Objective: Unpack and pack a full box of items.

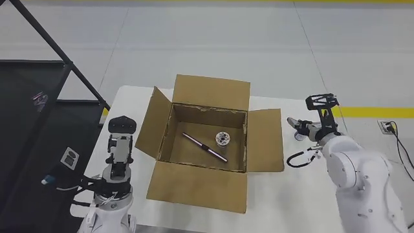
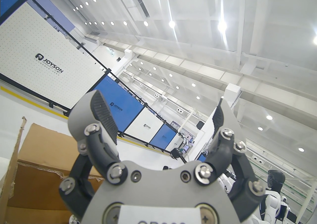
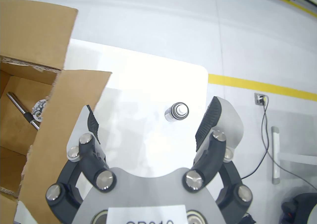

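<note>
Cardboard box sits in the middle of the white table, open at the top with all 4 flaps spread outward. Inside, 2 items lie on its floor: a slim dark rod set on a diagonal, and a small round patterned disc just beside the rod's middle, toward the box's far right corner. Outside the box, a small silver canister stands on the bare table past the right flap, near the table's far right corner.

Right gripper hangs above that stretch of table, its fingers spread wide and holding nothing; the canister lies ahead of the fingers, apart from both. Left gripper is on the box's left side, pointing up toward the ceiling, also spread wide and holding nothing, with the box's brown wall beside it.

Around the table, a yellow line crosses the pale floor, and a grey cable runs from a floor socket.
</note>
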